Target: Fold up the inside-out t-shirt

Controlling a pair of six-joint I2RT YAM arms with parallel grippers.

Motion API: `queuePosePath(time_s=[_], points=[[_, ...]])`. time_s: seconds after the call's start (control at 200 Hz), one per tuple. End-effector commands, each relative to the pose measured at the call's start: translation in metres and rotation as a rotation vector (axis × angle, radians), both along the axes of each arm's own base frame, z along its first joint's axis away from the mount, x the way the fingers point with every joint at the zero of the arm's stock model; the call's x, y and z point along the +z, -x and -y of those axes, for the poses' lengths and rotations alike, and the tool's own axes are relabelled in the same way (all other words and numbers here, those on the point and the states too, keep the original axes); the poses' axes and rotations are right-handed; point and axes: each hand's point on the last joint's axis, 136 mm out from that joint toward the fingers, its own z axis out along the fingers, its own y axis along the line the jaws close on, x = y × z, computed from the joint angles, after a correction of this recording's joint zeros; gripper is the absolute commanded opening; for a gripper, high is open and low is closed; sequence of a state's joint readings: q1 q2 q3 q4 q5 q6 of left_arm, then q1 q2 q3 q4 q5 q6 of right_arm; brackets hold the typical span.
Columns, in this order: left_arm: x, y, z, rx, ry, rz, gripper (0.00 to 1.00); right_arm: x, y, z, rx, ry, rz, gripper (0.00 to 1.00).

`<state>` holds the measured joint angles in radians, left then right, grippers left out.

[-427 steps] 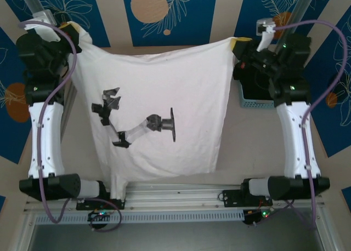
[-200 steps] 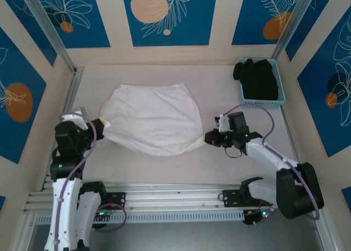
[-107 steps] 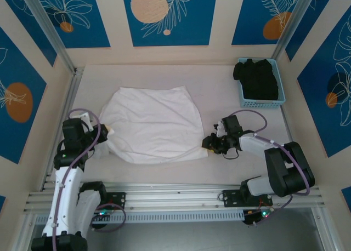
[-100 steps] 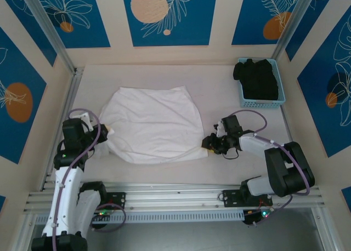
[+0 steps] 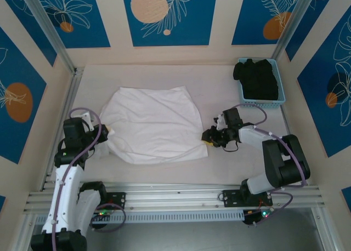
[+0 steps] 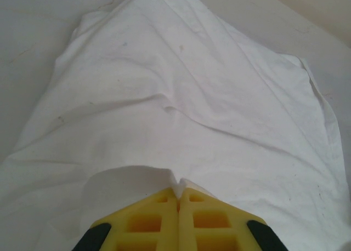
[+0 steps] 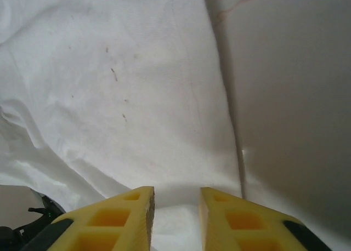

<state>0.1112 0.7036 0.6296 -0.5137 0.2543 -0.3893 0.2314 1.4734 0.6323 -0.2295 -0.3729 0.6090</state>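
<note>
- Since the inside-out t-shirt (image 5: 151, 125) lies spread out and wrinkled on the table (image 5: 230, 86), a bit left of middle, I'd say the fold itself isn't made yet.
- My left gripper (image 6: 178, 193) is clamped on the shirt's left edge, with a tuck of cloth pinched at the tips.
- My right gripper (image 7: 176, 193) sits at the near right corner, fingers apart, cloth under them, nothing gripped.
- Risk: pulling with one side held would drag the shirt and bunch it.
- The right fingers could also catch the top layer alone — then the layers split.
- The blue basket (image 5: 262, 102) with the black garment (image 5: 258, 78) is well apart, no worry.
</note>
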Motion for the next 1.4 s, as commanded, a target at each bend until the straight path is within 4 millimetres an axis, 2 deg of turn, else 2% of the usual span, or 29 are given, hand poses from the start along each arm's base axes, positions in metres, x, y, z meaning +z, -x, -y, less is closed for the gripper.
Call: queuePosePath(time_s=[0.0, 0.115, 0.24, 0.375, 0.51, 0.615, 0.755, 0.855, 0.96, 1.05, 1.095, 1.13, 1.18, 1.235, 1.315, 1.395], points=[[0.017, -0.003, 0.000, -0.013, -0.009, 0.050, 0.00, 0.005, 0.005, -0.004, 0.029, -0.025, -0.023, 0.27], [0.017, -0.003, 0.000, -0.014, -0.007, 0.054, 0.00, 0.003, 0.013, 0.006, 0.016, 0.041, -0.026, 0.35], [0.018, -0.005, 0.001, -0.020, -0.001, 0.058, 0.00, 0.001, 0.022, 0.011, 0.018, 0.092, -0.023, 0.38], [0.019, -0.006, 0.002, -0.025, 0.004, 0.062, 0.00, -0.004, 0.026, 0.006, 0.044, 0.099, -0.034, 0.38], [0.019, -0.006, 0.003, -0.026, 0.007, 0.061, 0.00, -0.005, 0.024, 0.002, 0.058, 0.094, -0.034, 0.34], [0.020, -0.005, 0.003, -0.025, 0.005, 0.066, 0.00, -0.002, 0.021, -0.001, 0.064, 0.091, -0.017, 0.21], [0.024, -0.008, 0.003, -0.025, 0.010, 0.077, 0.00, 0.014, 0.008, -0.009, 0.083, 0.054, 0.038, 0.03], [0.031, -0.012, 0.002, -0.018, 0.014, 0.092, 0.00, 0.034, -0.008, -0.018, 0.110, 0.017, 0.109, 0.00], [0.045, -0.025, -0.002, 0.007, 0.022, 0.122, 0.00, 0.079, -0.039, -0.035, 0.152, -0.059, 0.250, 0.00], [0.075, -0.038, -0.010, 0.036, -0.002, 0.173, 0.00, 0.136, -0.061, -0.048, 0.194, -0.118, 0.395, 0.00], [0.092, -0.040, -0.017, 0.059, -0.028, 0.198, 0.00, 0.156, -0.059, -0.050, 0.206, -0.134, 0.453, 0.00], [0.103, -0.038, -0.022, 0.079, -0.049, 0.212, 0.00, 0.162, -0.052, -0.049, 0.210, -0.142, 0.471, 0.00], [0.110, -0.033, -0.029, 0.111, -0.075, 0.222, 0.00, 0.152, -0.034, -0.045, 0.211, -0.148, 0.446, 0.00], [0.104, -0.026, -0.031, 0.129, -0.086, 0.225, 0.00, 0.122, -0.006, -0.041, 0.201, -0.149, 0.361, 0.00], [0.077, -0.019, -0.028, 0.118, -0.068, 0.188, 0.00, 0.067, 0.035, -0.033, 0.171, -0.120, 0.187, 0.00], [0.052, -0.017, -0.021, 0.090, -0.037, 0.134, 0.00, 0.030, 0.059, -0.023, 0.142, -0.082, 0.071, 0.00]])
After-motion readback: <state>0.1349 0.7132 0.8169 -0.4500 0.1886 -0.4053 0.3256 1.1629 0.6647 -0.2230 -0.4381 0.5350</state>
